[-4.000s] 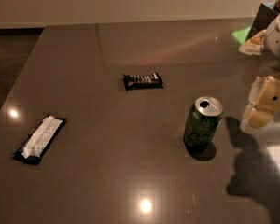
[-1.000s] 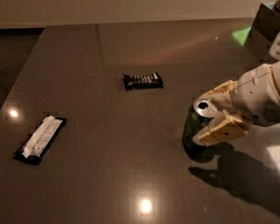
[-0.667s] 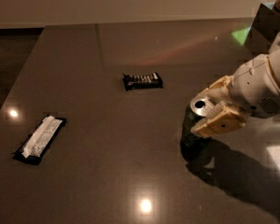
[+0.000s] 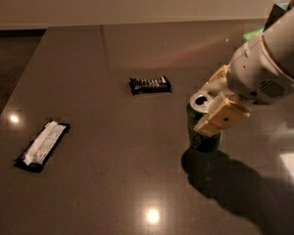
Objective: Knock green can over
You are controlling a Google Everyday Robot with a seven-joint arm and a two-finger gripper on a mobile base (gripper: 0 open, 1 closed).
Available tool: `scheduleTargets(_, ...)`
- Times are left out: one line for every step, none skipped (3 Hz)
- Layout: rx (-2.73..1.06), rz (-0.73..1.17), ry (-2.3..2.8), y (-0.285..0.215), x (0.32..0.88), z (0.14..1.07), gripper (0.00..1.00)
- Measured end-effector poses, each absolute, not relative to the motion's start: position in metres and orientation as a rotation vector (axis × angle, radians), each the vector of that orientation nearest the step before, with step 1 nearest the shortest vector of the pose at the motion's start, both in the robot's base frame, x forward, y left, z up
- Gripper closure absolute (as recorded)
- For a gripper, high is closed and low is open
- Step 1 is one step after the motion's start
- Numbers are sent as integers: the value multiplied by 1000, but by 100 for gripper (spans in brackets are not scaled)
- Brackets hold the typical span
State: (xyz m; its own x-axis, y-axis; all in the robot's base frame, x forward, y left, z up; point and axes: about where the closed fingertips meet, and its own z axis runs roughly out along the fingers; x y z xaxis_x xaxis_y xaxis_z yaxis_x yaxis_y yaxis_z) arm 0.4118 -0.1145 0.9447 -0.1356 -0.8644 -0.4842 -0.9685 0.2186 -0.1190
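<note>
The green can (image 4: pixel 201 131) is held just above the dark table (image 4: pixel 112 180), right of centre, its silver top (image 4: pixel 201 102) showing and roughly upright. My gripper (image 4: pixel 214 98) reaches in from the right on a white arm (image 4: pixel 269 67) and sits at the can's top. One tan finger (image 4: pixel 223 116) lies against the can's near right side and the other (image 4: pixel 217 76) is behind it. The gripper is closed, with the can's rim between the fingers.
A dark snack wrapper (image 4: pixel 150 84) lies on the table behind and left of the can. A black-and-white wrapper (image 4: pixel 43 144) lies near the left edge. The table's left edge drops to dark floor (image 4: pixel 10 58). A dark object (image 4: pixel 279 11) stands at the far right.
My gripper has come in from the right and closed onto the can's top. The can has shifted slightly to the left. The wrappers have not moved.
</note>
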Motion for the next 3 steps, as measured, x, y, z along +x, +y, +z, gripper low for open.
scheduleTargets(-1829,135,2113,-107,413,944,100)
scheduleTargets(-1935,-7,2178,-108,418,934,100)
scheduleTargets(-2017,-100,2237,-108,425,919,87)
